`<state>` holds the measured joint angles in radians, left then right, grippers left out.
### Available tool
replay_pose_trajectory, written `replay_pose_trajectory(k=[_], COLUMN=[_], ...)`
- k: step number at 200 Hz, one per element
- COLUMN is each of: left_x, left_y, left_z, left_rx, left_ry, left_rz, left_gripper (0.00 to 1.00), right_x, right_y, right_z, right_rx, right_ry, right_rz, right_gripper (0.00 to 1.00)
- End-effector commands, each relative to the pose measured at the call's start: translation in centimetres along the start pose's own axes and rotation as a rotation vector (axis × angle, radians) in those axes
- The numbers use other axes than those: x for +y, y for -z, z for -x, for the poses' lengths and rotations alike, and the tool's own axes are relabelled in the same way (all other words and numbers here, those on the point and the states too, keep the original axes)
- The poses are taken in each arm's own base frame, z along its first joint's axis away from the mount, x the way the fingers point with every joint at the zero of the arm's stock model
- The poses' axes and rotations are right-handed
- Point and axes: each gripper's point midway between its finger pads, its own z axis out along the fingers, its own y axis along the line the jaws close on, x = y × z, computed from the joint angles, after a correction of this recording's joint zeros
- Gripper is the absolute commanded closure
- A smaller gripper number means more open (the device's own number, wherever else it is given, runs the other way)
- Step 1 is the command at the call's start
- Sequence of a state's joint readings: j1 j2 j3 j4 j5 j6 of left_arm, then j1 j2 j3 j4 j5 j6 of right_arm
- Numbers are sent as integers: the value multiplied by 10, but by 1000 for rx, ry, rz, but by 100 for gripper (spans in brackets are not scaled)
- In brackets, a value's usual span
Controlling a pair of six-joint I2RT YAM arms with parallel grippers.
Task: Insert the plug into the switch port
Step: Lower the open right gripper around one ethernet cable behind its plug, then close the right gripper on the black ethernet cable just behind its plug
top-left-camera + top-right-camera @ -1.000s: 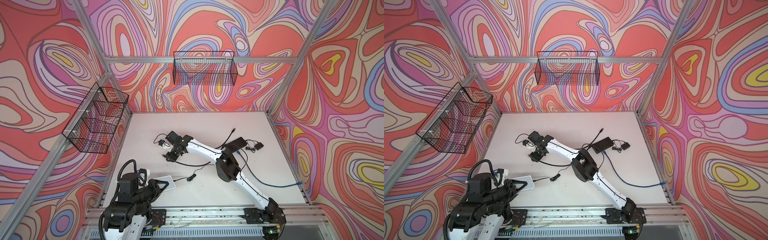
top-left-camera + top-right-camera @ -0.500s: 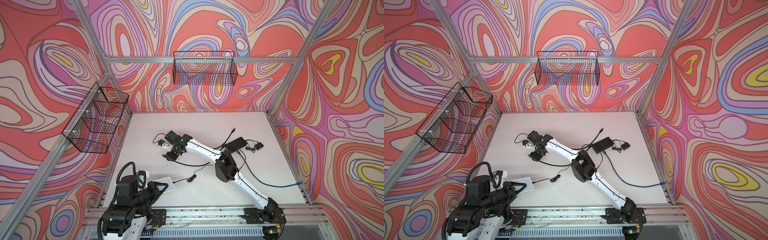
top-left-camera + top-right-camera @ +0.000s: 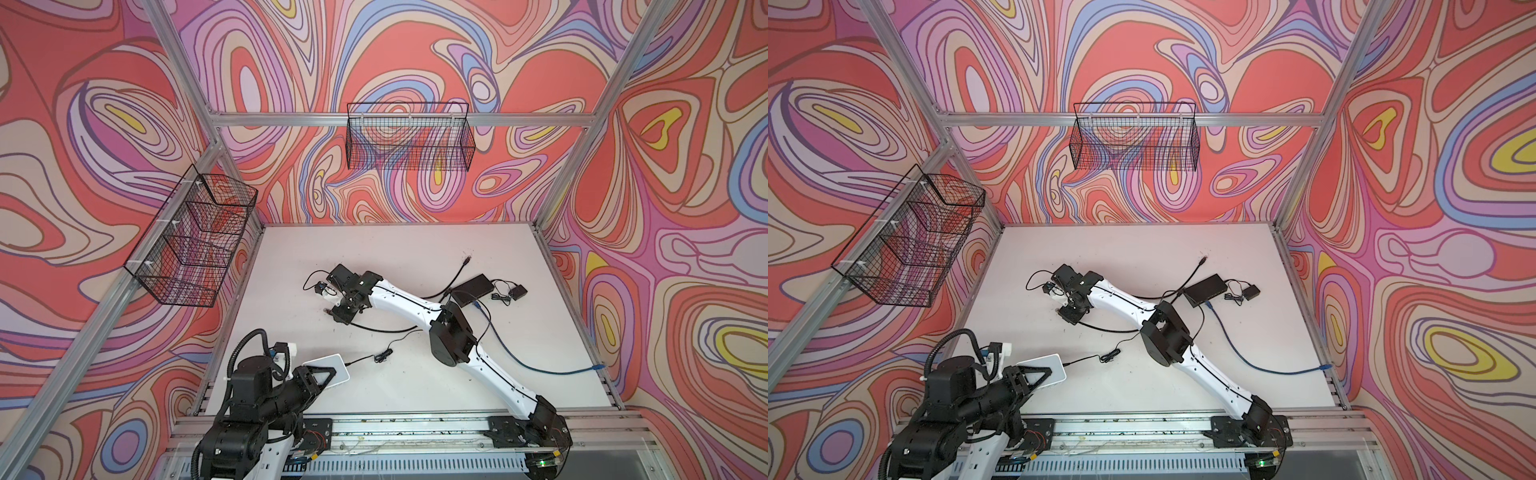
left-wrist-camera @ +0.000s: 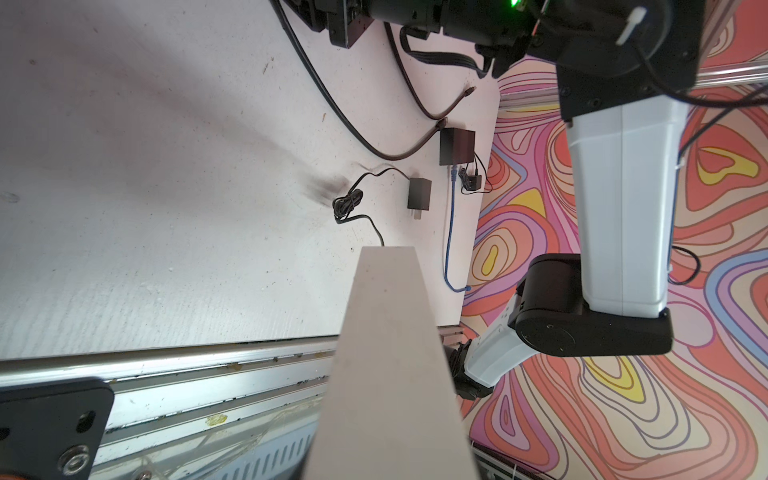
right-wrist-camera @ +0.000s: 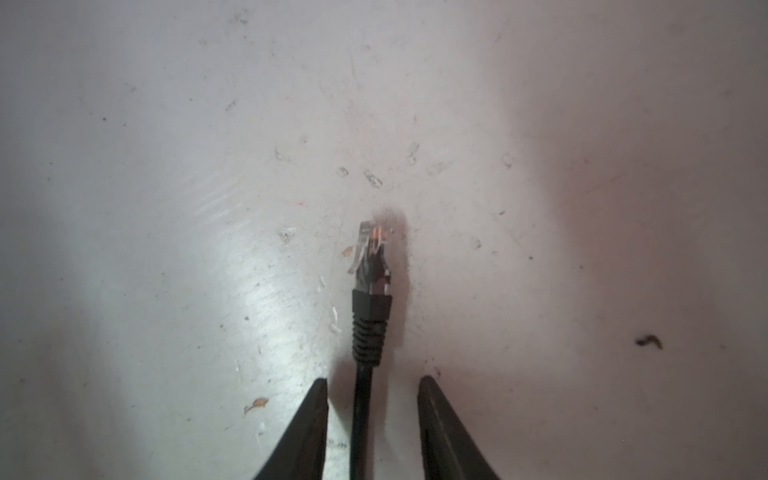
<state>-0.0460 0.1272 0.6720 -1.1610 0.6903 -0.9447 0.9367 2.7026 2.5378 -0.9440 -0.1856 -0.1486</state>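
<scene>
A black cable ends in a clear-tipped plug (image 5: 371, 253) with a ribbed black boot, lying flat on the white table (image 3: 395, 257) left of centre. My right gripper (image 5: 372, 379) stands open just behind the boot. Its fingers straddle the cable, with a gap on each side. Both top views show that gripper (image 3: 337, 311) (image 3: 1068, 311) pointing down at the table. At the front left, my left gripper (image 3: 322, 374) (image 3: 1034, 376) is shut on the white switch (image 3: 332, 365) (image 4: 390, 353), a flat white box held off the table. No port on it shows.
A black box (image 3: 473, 286) at the back right has a blue cable (image 3: 540, 370) and a black cable plugged in. Two small black adapters (image 3: 517, 292) (image 4: 419, 193) lie on the table. Wire baskets (image 3: 409, 141) (image 3: 195, 245) hang on the walls. A metal rail (image 3: 395, 428) runs along the front.
The right gripper's jaws have narrowed a little around the cable. The left arm has shifted slightly toward the front with the white switch in its grip.
</scene>
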Motion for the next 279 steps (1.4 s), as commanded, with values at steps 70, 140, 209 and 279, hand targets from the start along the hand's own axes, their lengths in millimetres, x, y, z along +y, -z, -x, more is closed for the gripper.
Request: replay_pose_trajectory(k=[70, 140, 209, 279], left_x=[6, 4, 6, 4], left_y=[15, 14, 13, 12], left_z=[-16, -13, -13, -11], left_rx=[-14, -17, -16, -15], left_ry=[4, 7, 10, 7], left_rz=[7, 5, 10, 10], left_gripper=[86, 85, 85, 85], right_x=[8, 5, 7, 8], right_y=[-41, -43, -48, -44], right_z=[-24, -28, -40, -46], right_rx=[62, 64, 90, 89], right_ry=[-36, -30, -45, -66], right_rz=[29, 11, 20, 22], right_gripper=[68, 77, 83, 93])
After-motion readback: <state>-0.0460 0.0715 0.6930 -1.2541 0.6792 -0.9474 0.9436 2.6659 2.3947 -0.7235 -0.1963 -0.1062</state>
